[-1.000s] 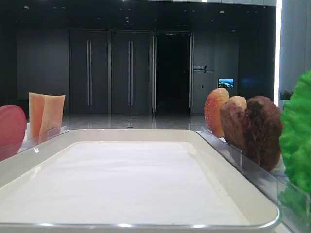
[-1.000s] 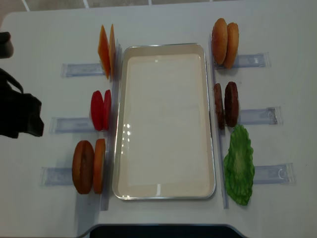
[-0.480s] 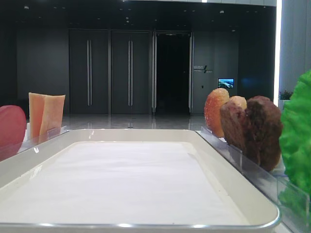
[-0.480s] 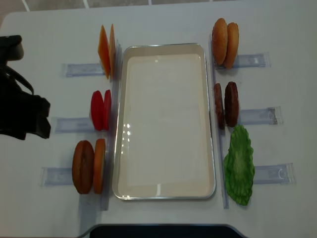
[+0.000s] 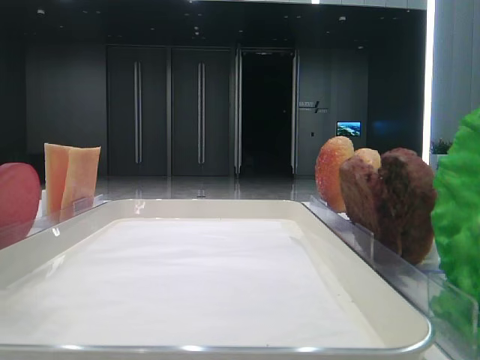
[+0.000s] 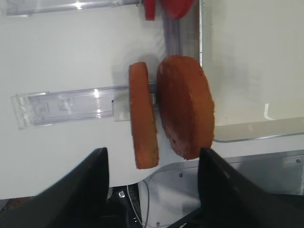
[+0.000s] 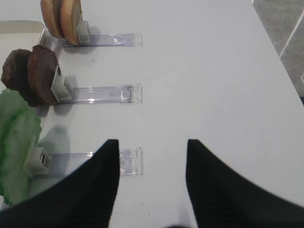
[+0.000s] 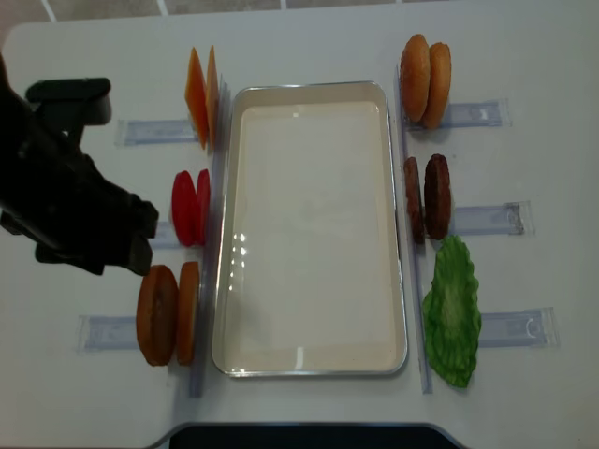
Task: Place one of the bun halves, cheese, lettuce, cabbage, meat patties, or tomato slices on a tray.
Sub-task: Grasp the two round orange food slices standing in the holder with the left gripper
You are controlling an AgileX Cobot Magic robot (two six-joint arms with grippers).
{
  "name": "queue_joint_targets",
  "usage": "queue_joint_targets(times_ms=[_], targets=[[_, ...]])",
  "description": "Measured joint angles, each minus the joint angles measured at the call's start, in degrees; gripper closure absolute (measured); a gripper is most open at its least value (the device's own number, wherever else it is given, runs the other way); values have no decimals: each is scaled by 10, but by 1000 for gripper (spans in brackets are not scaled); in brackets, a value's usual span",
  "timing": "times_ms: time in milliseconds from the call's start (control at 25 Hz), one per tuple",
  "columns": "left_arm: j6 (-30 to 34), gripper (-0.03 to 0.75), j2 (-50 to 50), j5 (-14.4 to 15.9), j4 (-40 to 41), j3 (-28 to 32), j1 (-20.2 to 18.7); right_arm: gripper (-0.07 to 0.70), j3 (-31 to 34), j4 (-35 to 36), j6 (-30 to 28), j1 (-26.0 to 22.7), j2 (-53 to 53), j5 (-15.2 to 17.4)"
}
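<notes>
The cream tray lies mid-table with only its paper lining inside. Left of it, upright in clear holders, stand cheese, tomato slices and two bun halves. On its right stand two more bun halves, meat patties and lettuce; cabbage is out of view. My left gripper hovers open just above the front-left bun halves, holding nothing. My right gripper is open over bare table, to the right of the lettuce.
Clear plastic holder strips stick out sideways from each food pair. The table's front edge and a grey cut-out lie just beyond the front-left buns. The black left arm covers the table's left side.
The left arm has swung in from the left edge toward the tomato slices and front-left bun halves. No food has moved, and the jaws stay equally wide.
</notes>
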Motion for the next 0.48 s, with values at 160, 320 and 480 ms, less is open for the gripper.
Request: queue_joint_targets(times_ms=[160, 320, 480], targets=[[-23, 263, 20, -17, 1, 0, -30, 288, 0, 0, 0, 0, 0, 0], [-48, 263, 47, -31, 1, 0, -59, 288, 0, 0, 0, 0, 0, 0], [-57, 263, 70, -43, 1, 0, -72, 288, 0, 0, 0, 0, 0, 0]])
